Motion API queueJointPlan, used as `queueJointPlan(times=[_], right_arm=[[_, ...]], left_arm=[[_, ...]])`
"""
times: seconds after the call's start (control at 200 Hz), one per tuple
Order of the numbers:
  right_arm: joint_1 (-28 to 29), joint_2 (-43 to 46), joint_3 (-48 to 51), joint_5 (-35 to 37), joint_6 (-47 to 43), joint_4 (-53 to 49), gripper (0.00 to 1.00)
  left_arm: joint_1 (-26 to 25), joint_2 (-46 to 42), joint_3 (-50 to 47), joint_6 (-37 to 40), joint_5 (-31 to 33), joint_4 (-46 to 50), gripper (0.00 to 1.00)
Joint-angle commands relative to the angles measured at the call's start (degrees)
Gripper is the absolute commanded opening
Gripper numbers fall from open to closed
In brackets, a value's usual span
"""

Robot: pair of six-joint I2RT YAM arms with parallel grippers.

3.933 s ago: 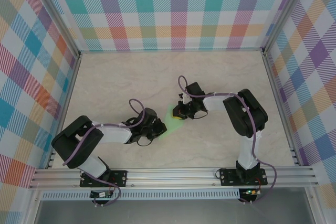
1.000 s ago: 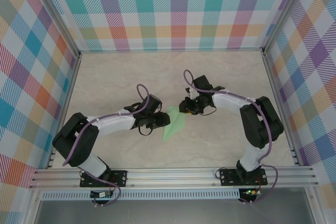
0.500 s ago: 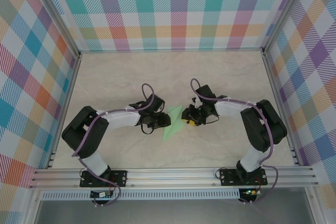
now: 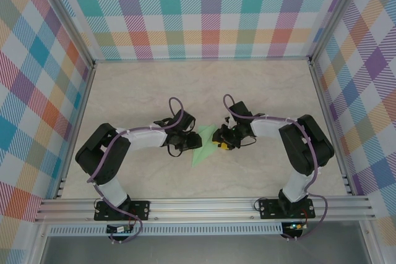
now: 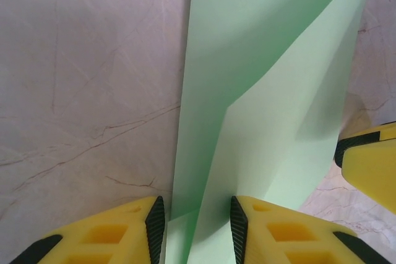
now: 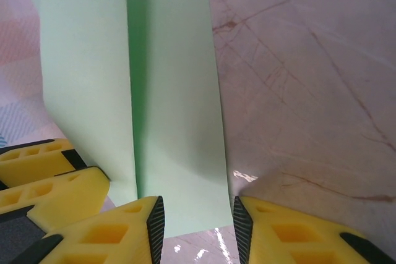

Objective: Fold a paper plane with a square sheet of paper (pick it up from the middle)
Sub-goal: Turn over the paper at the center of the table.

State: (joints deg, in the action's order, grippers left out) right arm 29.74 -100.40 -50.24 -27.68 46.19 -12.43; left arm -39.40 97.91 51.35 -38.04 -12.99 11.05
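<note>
On the table (image 4: 124, 97), left fingers (image 5: 117, 236) and right fingers (image 6: 297, 233) straddle the paper plane (image 4: 203, 148), part-spread.

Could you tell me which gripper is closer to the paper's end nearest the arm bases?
The left gripper, beside the near tip of the light green folded paper plane; the right gripper sits across the paper.
</note>
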Motion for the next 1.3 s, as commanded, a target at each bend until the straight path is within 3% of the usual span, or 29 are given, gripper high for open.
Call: queueJointPlan(times=[0.0,0.71,1.295], right_arm=[[0.68,-2.42,1.04,-2.17,1.33,1.96,0.37],[1.88,-2.87,-3.72,-2.79,1.88,1.04,0.37],[1.54,-4.23,-7.03,-1.44,1.62,2.47,0.45]], left_arm=[[0.55,2.06,0.94,0.96,-1.02,1.44,0.34],[0.55,3.38,0.98,0.86,-1.42,1.17,0.28],[3.58,1.36,-3.26,-2.42,-2.52,-2.98,0.27]])
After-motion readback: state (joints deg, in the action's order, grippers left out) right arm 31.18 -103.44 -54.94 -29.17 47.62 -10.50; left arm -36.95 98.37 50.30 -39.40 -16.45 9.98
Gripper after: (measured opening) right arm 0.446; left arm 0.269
